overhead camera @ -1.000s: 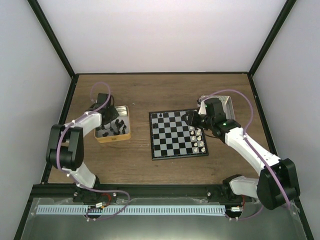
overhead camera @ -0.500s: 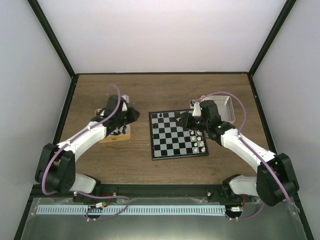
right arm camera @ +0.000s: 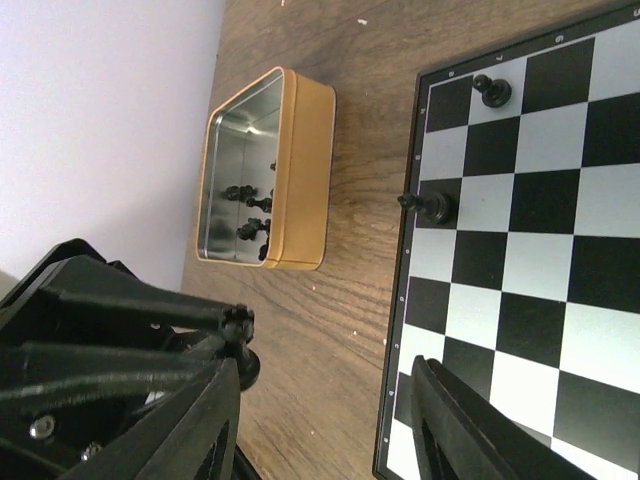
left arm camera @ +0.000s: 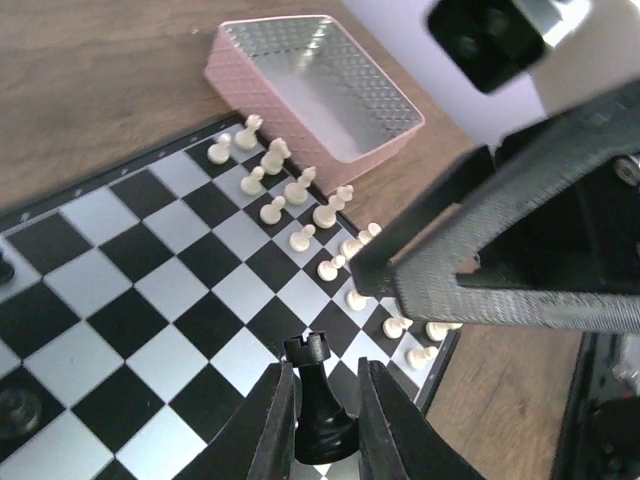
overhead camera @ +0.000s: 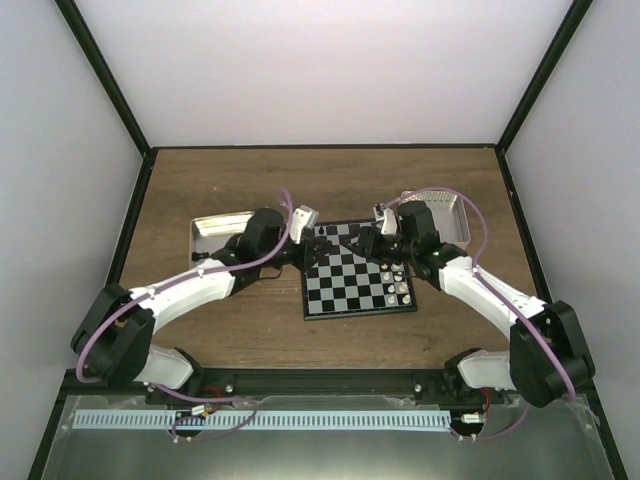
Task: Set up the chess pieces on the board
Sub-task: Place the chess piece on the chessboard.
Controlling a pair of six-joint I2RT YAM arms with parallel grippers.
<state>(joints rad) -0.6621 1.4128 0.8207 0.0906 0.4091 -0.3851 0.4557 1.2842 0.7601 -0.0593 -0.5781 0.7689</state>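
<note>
Right now, past the near edge of the desk (overhead camera: 250, 335), the board (overhead camera: 345, 290) lies a little right of the desk's middle. The left tool (left arm camera: 325, 385) is over the board's left part, pinching a black rook (left arm camera: 318, 405). The rook is tipped well over, long axis nearer level than upright, so I'd say the way to go is across to the right tool. Its foot is well clear of the squares. The right tool (right arm camera: 322, 368) hovers close by over the board's far part, spread wide with nothing between its fingers. Its dark body crowds the room on the rook's right, I reckon, while the left side looks freer.

White pieces (left arm camera: 300, 210) stand in two rows along the board's right edge, and two black pieces (right arm camera: 430, 205) stand near its left border. Farther off, a gold tin (right arm camera: 300, 180) toward the desk's left edge holds more black men. A pink tin (left arm camera: 270, 115) sits toward the right edge.
</note>
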